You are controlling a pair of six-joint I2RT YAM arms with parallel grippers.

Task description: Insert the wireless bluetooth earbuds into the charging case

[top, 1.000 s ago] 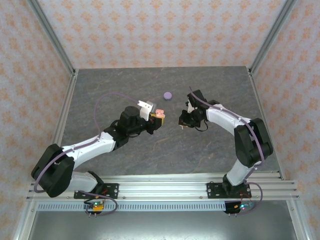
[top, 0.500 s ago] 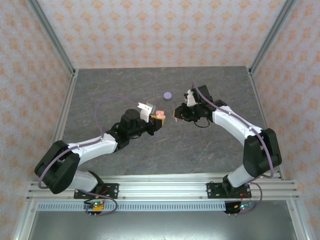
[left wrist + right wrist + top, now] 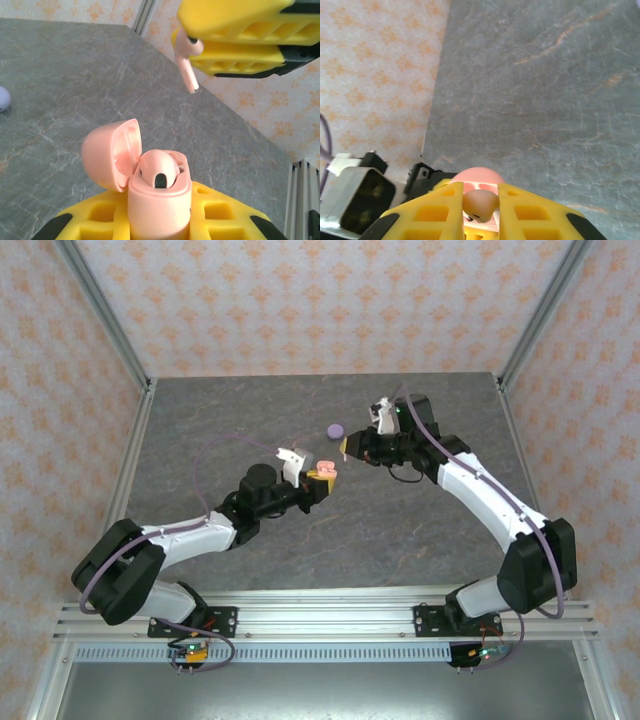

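Observation:
My left gripper (image 3: 318, 477) is shut on an open pale pink charging case (image 3: 160, 200), held upright with its lid (image 3: 107, 155) swung back to the left. One pink earbud (image 3: 159, 172) sits in the case. My right gripper (image 3: 347, 448) hangs just beyond and above the case, shut on a second pink earbud (image 3: 187, 60) whose stem points down toward the case without touching it. In the right wrist view that earbud (image 3: 479, 204) is pinched between the yellow fingers (image 3: 435, 210), with the case's pink lid (image 3: 477, 176) right behind it.
A small lilac round case (image 3: 336, 430) lies closed on the grey stone-patterned table (image 3: 250, 410), just behind both grippers. Patterned walls and metal frame posts (image 3: 105, 325) enclose the table on three sides.
My right gripper has carried its earbud left and toward the far side, from beside the case to just above it. The left gripper and case have barely shifted.

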